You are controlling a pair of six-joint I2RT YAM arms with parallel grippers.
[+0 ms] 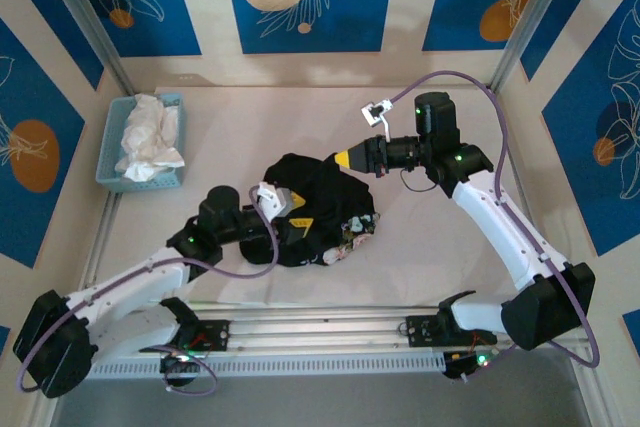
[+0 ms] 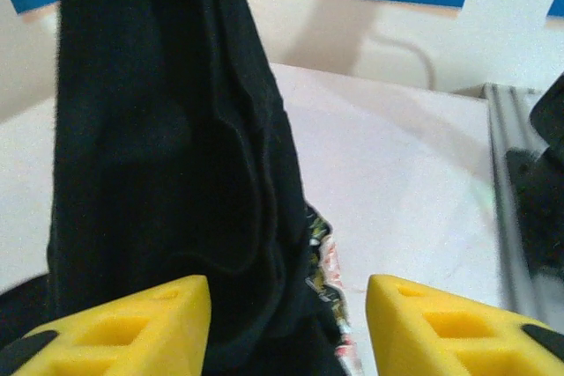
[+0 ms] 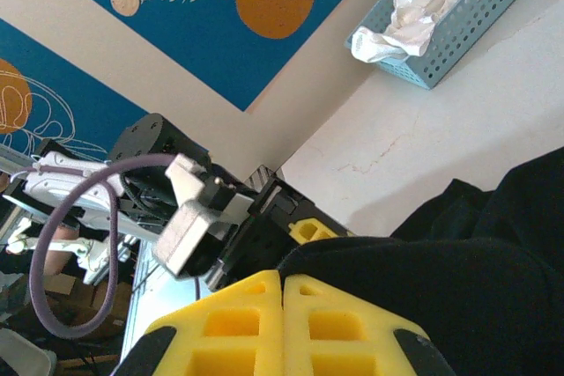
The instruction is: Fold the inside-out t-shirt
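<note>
The inside-out t-shirt [image 1: 322, 209] is a bunched black heap in the middle of the table, with a strip of coloured print showing along its right edge [image 2: 324, 266]. My right gripper [image 1: 346, 159] reaches in from the right and is shut on the shirt's upper fold; in the right wrist view the yellow fingertips [image 3: 282, 292] press together with black cloth [image 3: 458, 297] running off them. My left gripper [image 1: 290, 209] sits at the heap's left side and is open. A raised column of black cloth [image 2: 167, 156] stands between its yellow fingers [image 2: 132, 323], against the left one.
A blue basket [image 1: 112, 147] holding a white cloth garment [image 1: 150, 137] stands at the back left by the wall; it also appears in the right wrist view [image 3: 493, 19]. A metal rail [image 1: 320, 322] runs along the near table edge between the arm bases.
</note>
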